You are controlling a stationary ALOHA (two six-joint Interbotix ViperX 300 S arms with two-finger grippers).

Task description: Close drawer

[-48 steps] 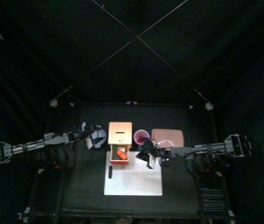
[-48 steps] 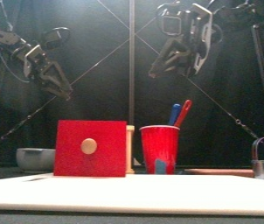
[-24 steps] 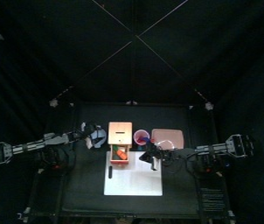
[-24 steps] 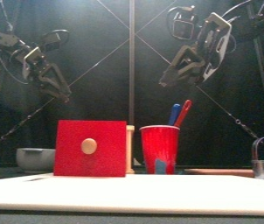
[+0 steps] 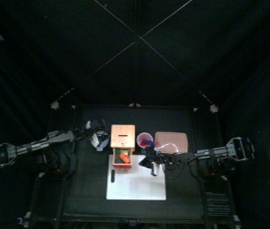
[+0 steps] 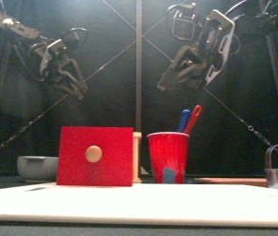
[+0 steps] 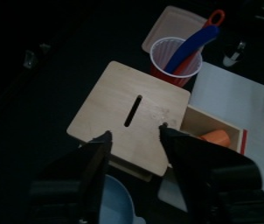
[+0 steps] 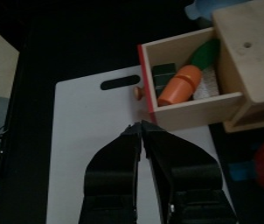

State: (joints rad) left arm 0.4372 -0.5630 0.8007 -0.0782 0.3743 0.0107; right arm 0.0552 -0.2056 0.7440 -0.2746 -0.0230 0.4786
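Jaws of the left gripper (image 7: 132, 144) stand wide apart above the wooden box (image 7: 132, 114). Right gripper (image 8: 139, 131) jaws meet at their tips, holding nothing, beside the open red-fronted drawer (image 8: 184, 83), which holds a carrot (image 8: 184, 80).

A small black counter (image 5: 78, 192) occupies the lower middle of the frame, enclosed by black curtains. A white board (image 5: 138, 184) lies at its centre. At the board's upper edge stands a wooden box (image 5: 124, 135), its drawer (image 5: 123, 158) pulled out toward the bottom of the frame with an orange item inside. A red cup (image 5: 144, 139) stands right of the box, a pink tray (image 5: 171, 140) further right. The left end effector (image 5: 98, 139) sits left of the box; the right end effector (image 5: 152, 161) is just right of the drawer.
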